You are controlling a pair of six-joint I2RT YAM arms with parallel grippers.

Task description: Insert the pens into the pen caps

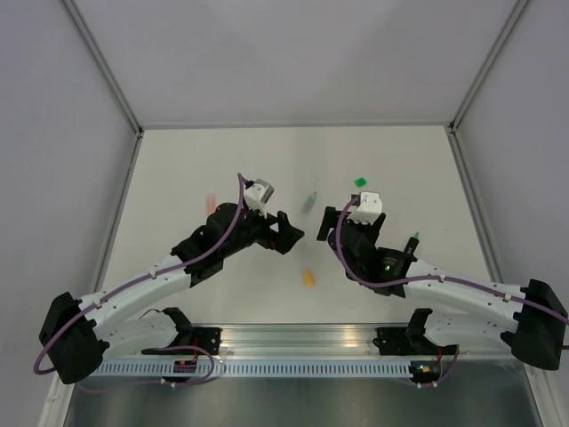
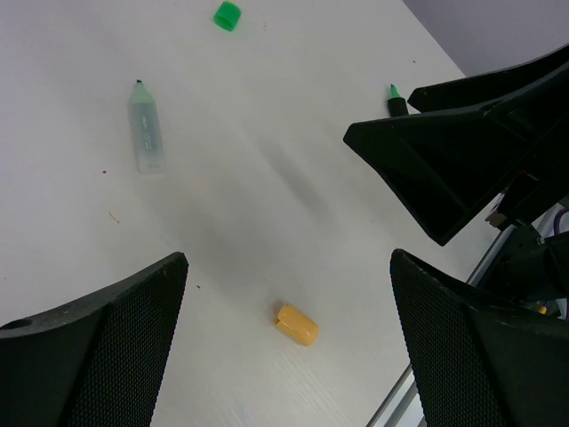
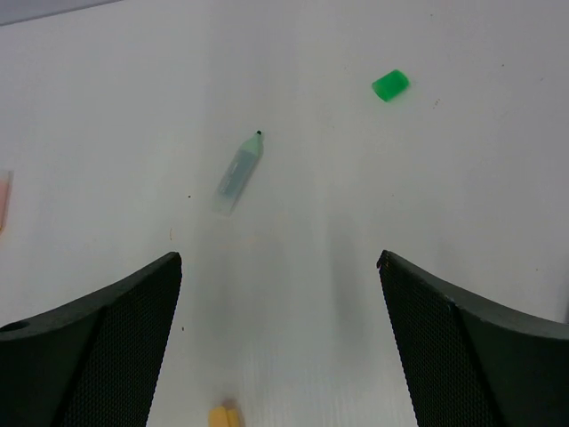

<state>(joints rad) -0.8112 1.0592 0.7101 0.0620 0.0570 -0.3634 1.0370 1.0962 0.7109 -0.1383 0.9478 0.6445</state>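
Closest to us are the black mesh-faced fingers [image 2: 93,351] of the left jaws, standing wide apart with nothing between the pads. We see the right jaws just as wide, their fingers [image 3: 471,347] gripping nothing. From above, the two sets of jaws face each other near the middle of the worktop [image 1: 222,160], close but not touching.

We find the orange-yellow cap [image 2: 296,324] lying on its side below the gap of the left jaws, about midway between the fingers and untouched. The pale green pen [image 3: 238,172], uncapped with its dark tip pointing away, lies ahead of the right jaws, a little toward their left finger. The green cap [image 3: 390,85] lies farther ahead of those jaws, toward their right finger and well apart from that pen. The black pen with the green tip [image 1: 414,238] sits to the right of the right jaws, just beside the right arm [image 1: 462,289]; we cannot tell whether it stands or lies. The pink pen [image 1: 211,203] lies well to the left of the left jaws, beyond the left arm [image 1: 160,276]. Neither cap has a pen in it.

Farther out, we see the metal rail [image 1: 293,342] carrying both arm bases at the near edge, and grey walls around the worktop.
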